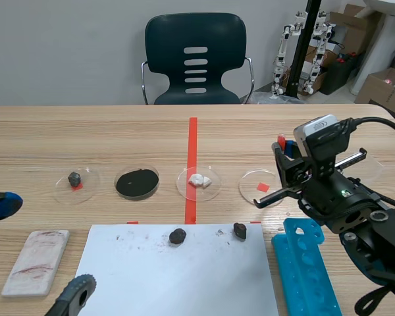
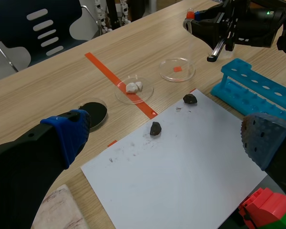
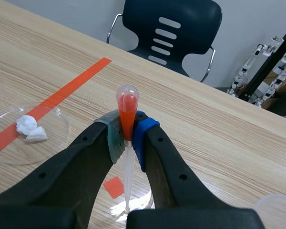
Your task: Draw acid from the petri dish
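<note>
My right gripper (image 3: 126, 136) is closed on a dropper (image 3: 127, 107). The two pads pinch it at the foot of its reddish bulb. The bulb's rounded top stands clear above them, and the thin clear stem hangs down between my fingers. The stem points down at the petri dish (image 1: 250, 192), the shallow clear one lying over a small orange-red square at the right end of the row of dishes. I cannot tell whether the tip touches any liquid, since whatever lies in the dish shows no colour.

I judge the dropper to be very light, soft at the bulb and bendy along the stem. It is smooth plastic, so it could slip or tilt if I slacken too far, and a hard pinch would flatten the bulb. The hold seems right to me. At the bulb's foot a squeeze should push air out and an easing should pull liquid up, while a grip on the stem would do nothing. The dish looks thin and light, and it would likely skate on the wood if the tip nudged its wall, so I want to come straight down.

My left gripper (image 2: 164, 138) hangs wide open with nothing in it, high over the left side of the table and well apart from the dish.
</note>
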You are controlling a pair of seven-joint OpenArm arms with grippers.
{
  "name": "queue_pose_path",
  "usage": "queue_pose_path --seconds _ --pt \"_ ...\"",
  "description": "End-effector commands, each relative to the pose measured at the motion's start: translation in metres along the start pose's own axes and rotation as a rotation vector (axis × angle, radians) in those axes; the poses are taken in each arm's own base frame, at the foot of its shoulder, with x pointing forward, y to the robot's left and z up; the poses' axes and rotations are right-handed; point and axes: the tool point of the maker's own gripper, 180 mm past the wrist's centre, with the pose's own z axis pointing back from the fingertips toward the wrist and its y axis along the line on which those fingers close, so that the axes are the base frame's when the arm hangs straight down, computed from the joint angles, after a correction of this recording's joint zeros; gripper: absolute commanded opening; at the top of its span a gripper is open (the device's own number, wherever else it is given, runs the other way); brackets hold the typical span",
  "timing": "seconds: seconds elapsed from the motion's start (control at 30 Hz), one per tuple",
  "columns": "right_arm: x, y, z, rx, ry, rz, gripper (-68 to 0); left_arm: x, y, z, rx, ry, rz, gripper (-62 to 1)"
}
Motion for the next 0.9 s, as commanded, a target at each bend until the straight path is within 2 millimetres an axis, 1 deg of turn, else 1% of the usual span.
queue_pose_path --seconds 0.0,0.87 --pt "0.0131 -0.0094 -0.0056 -0.016 -0.043 0.011 -66.5 0.0085 0.0017 -0.0011 0.003 -0.032 -0.003 1.4" --pt "0.0094 -0.0096 -0.0054 -0.016 -0.026 0.010 -66.5 0.0085 0.0017 -0.0011 0.003 -0.032 -0.003 1.4"
